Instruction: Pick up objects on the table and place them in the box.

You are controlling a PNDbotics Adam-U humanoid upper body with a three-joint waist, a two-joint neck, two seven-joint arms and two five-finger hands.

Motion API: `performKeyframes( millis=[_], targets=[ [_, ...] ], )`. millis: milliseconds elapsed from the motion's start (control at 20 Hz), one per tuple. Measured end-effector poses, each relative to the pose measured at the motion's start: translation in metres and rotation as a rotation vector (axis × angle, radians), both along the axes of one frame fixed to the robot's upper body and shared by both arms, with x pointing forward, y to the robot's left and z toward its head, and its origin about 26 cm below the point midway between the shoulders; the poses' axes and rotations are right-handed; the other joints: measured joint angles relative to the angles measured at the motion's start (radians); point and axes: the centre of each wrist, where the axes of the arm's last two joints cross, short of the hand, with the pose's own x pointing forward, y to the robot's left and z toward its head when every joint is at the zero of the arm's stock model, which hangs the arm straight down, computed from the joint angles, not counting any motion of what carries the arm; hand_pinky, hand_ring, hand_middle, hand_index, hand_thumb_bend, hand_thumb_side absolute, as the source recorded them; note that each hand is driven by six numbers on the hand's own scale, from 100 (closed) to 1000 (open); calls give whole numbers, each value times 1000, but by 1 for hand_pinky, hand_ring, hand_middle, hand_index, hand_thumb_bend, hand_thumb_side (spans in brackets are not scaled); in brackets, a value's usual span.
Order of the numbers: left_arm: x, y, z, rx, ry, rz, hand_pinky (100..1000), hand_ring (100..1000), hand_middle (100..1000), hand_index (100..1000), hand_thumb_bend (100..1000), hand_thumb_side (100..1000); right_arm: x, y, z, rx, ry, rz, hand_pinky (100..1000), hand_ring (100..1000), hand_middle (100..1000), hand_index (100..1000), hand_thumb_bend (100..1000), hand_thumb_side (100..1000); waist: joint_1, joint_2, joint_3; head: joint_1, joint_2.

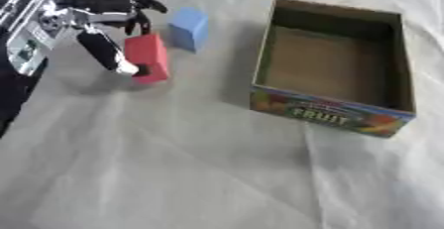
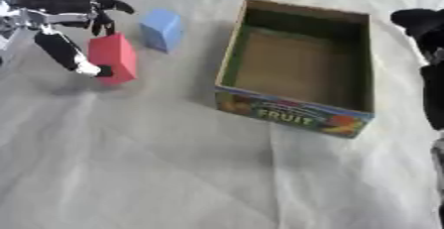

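I am grabbing the red block to put it in the box.

My left robot hand [image 1: 113, 34] pinches the red block [image 1: 147, 57] between thumb and curled fingers, near the far left of the desk [image 1: 173, 163]. The blue block [image 1: 189, 28] sits just beside it. The open fruit box [image 1: 334, 110] waits to the right, with nothing in it. Next I should lift the red block and carry it over the box's near wall. My right robot hand [image 2: 429, 49] hangs by the right edge; I cannot tell its fingers.

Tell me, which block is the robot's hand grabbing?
The red block. The left hand pinches it, while the blue block sits untouched beside it.
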Motion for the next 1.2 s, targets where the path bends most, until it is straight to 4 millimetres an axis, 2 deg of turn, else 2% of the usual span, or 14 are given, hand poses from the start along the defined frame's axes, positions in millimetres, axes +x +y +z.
performKeyframes(
  millis=[250, 400, 450, 600, 650, 800, 850, 900, 1050, 1150, 1200],
  targets=[
    [-6, -9, 19, -42, -23, -31, 505, 536, 1000, 431, 100, 366, 3, 4, 7, 18, -19, 29, 836, 744, 555, 892, 468, 949, 0, 0, -14, 17, -6],
    [-9, -19, 27, -62, -39, -57, 496, 529, 1000, 428, 100, 365, 5, 5, 10, 28, -28, 44, 836, 744, 556, 891, 468, 948, -3, 3, -22, 23, -7],
    [-10, -23, 30, -67, -45, -68, 490, 527, 1000, 421, 100, 329, 5, 6, 11, 31, -30, 49, 836, 744, 556, 891, 467, 948, -6, 5, -24, 25, -7],
    [-14, -35, 35, -78, -68, -100, 482, 522, 1000, 418, 100, 308, 6, 8, 12, 42, -34, 63, 835, 744, 557, 890, 466, 945, -12, 6, -29, 31, -7],
    [-15, -40, 37, -80, -79, -113, 480, 520, 1000, 417, 100, 280, 6, 8, 13, 46, -37, 67, 835, 744, 558, 890, 466, 944, -14, 6, -31, 35, -7],
    [-20, -58, 44, -93, -121, -159, 471, 514, 1000, 410, 100, 276, 7, 9, 17, 65, -49, 82, 835, 744, 560, 887, 464, 942, -22, 6, -42, 52, -8],
    [-21, -65, 46, -96, -133, -173, 471, 515, 1000, 410, 100, 303, 8, 10, 18, 74, -56, 87, 835, 744, 562, 885, 478, 949, -24, 6, -46, 58, -11],
    [-22, -71, 46, -99, -142, -187, 468, 513, 1000, 410, 100, 275, 8, 11, 19, 84, -62, 92, 836, 744, 564, 882, 464, 938, -26, 6, -50, 63, -15],
    [-25, -86, 47, -106, -162, -219, 462, 509, 1000, 410, 100, 279, 10, 13, 23, 131, -92, 107, 841, 744, 571, 871, 461, 932, -30, 7, -60, 77, -20],
    [-26, -97, 45, -112, -170, -242, 454, 507, 1000, 408, 100, 324, 11, 15, 27, 173, -125, 118, 845, 744, 576, 863, 474, 928, -34, 10, -73, 88, -25],
    [-27, -102, 44, -118, -170, -255, 456, 508, 1000, 408, 100, 293, 12, 16, 29, 193, -143, 122, 845, 744, 577, 862, 457, 924, -35, 11, -77, 94, -27]
  ],
)
